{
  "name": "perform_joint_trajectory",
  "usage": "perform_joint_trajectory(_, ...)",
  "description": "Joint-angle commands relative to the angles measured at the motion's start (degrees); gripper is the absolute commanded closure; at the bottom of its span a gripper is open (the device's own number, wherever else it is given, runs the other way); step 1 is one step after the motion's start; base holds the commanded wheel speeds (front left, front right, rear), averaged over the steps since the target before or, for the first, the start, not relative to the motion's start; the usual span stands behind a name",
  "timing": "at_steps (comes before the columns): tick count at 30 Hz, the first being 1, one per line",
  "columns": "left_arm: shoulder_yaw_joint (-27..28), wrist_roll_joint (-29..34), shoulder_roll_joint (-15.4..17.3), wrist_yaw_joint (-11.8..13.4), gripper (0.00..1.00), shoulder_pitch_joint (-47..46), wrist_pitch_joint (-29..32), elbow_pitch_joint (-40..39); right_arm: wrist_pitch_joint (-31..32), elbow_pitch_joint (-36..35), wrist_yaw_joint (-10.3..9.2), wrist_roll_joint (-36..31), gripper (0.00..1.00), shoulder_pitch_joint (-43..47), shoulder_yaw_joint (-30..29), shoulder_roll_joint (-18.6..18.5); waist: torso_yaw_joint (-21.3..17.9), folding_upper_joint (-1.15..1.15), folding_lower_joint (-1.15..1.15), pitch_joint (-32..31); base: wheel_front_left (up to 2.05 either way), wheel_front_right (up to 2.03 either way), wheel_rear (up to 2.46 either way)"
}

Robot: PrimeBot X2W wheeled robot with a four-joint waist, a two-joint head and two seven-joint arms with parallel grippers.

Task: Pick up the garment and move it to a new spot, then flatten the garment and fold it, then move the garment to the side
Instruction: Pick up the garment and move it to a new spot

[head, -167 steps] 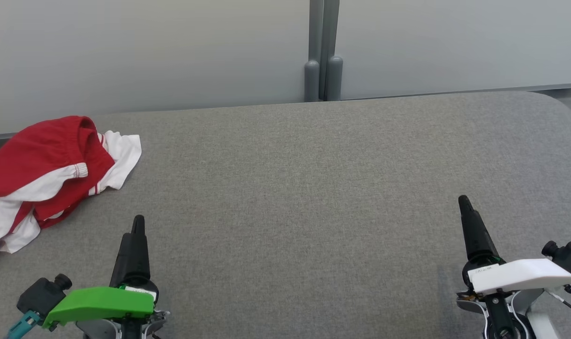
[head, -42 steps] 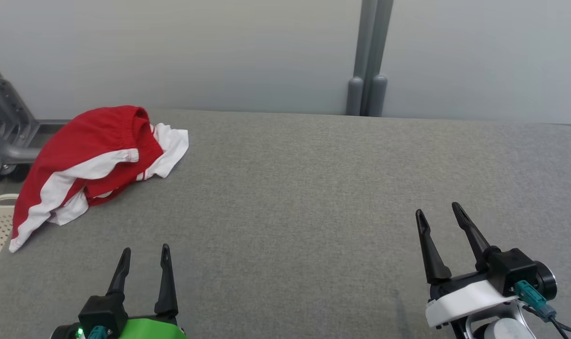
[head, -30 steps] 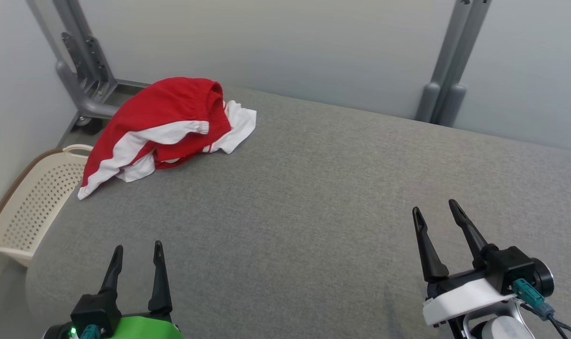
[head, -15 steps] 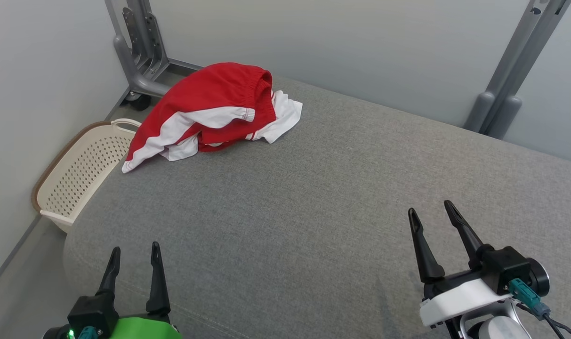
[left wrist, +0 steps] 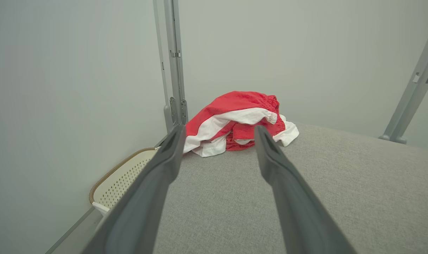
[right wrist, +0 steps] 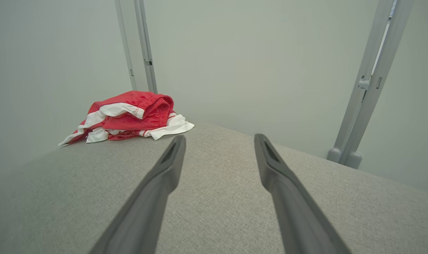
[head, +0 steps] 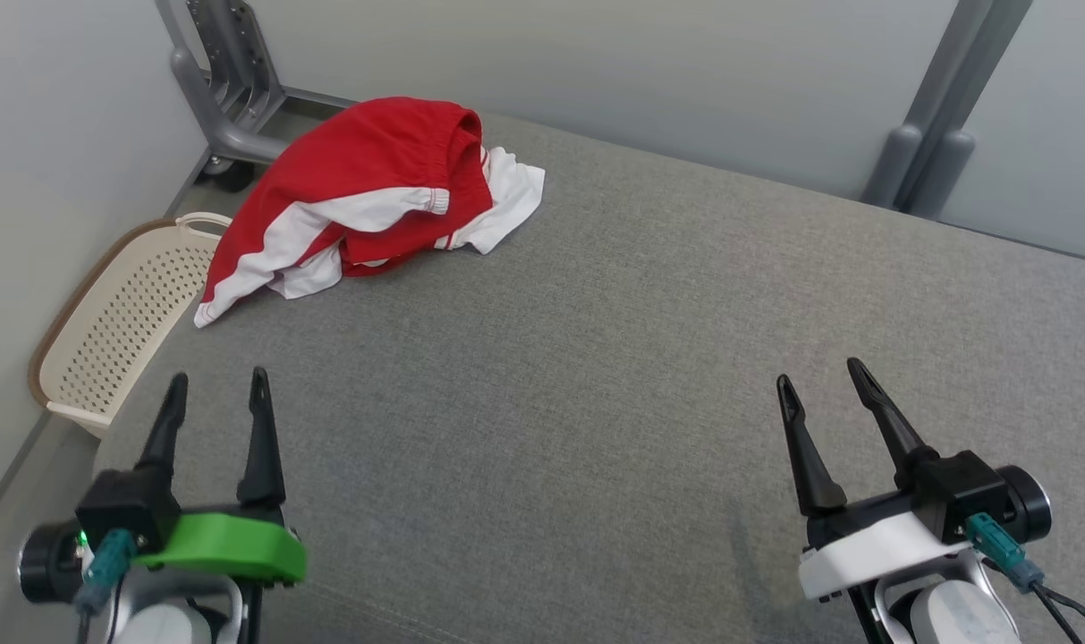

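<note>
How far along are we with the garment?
Done: nothing yet; the garment lies crumpled at the far left corner of the table. In hand: the left gripper and right gripper are open and empty, near the front edge, apart from the garment. Left: pick it up, move it, flatten, fold, set it aside.

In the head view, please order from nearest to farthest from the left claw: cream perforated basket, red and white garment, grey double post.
1. Cream perforated plastic basket, on the floor beside the left claw.
2. Red and white crumpled garment, far left of the grey fabric table.
3. Grey double metal post, behind the table's far right.
</note>
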Motion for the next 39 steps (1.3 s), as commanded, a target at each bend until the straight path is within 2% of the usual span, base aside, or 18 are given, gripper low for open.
perform_joint_trajectory(1, 0.69, -0.38, 1.37, -0.68, 0.00, -3.71, 0.69, -0.54, -0.18, -0.49, 0.00, -0.95, 0.00, -1.48, -0.12, -0.29, -2.09, 0.24, 0.00, 3.04, 0.00, 0.00, 0.00)
perform_joint_trajectory(5, 1.78, 0.20, 4.35, -1.55, 0.00, -11.29, 2.94, -0.48, -0.18, -0.89, 0.00, -2.67, 0.00, -3.64, -0.29, -0.29, -4.13, 0.24, 0.00, 6.69, 0.00, 0.00, 0.00)
perform_joint_trajectory(10, 2.03, 1.43, 8.39, -2.86, 0.00, -22.14, 7.02, 3.46, -0.18, -1.19, 0.00, -4.79, 0.00, -6.71, -0.27, -0.29, -6.99, 0.24, 0.00, 11.51, 0.00, 0.00, 0.00)
perform_joint_trajectory(13, 1.89, 1.27, 9.60, -3.84, 0.00, -28.45, 8.96, 7.35, -0.18, -1.96, 0.00, -5.31, 0.00, -8.58, 0.32, -0.29, -8.93, 0.24, 0.00, 13.84, 0.00, 0.00, 0.00)
perform_joint_trajectory(20, 0.94, 0.35, 11.14, -6.43, 0.00, -36.86, 12.43, 17.18, -0.18, -4.26, 0.00, -5.87, 0.00, -11.51, 1.52, -0.28, -12.88, 0.24, 0.00, 17.69, 0.00, 0.00, 0.00)
perform_joint_trajectory(30, -2.60, -0.54, 13.24, -9.99, 0.00, -43.70, 14.97, 34.12, -0.18, -5.84, 0.00, -6.72, 0.00, -13.45, 1.76, -0.28, -17.28, 0.24, 0.00, 21.01, 0.00, 0.00, 0.00)
perform_joint_trajectory(39, -4.88, 0.34, 14.42, -10.11, 0.00, -46.08, 14.55, 43.98, -0.01, -6.28, 0.00, -7.53, 0.00, -12.65, 1.27, -0.27, -19.05, 0.24, 0.00, 22.31, 0.00, 0.00, 0.00)
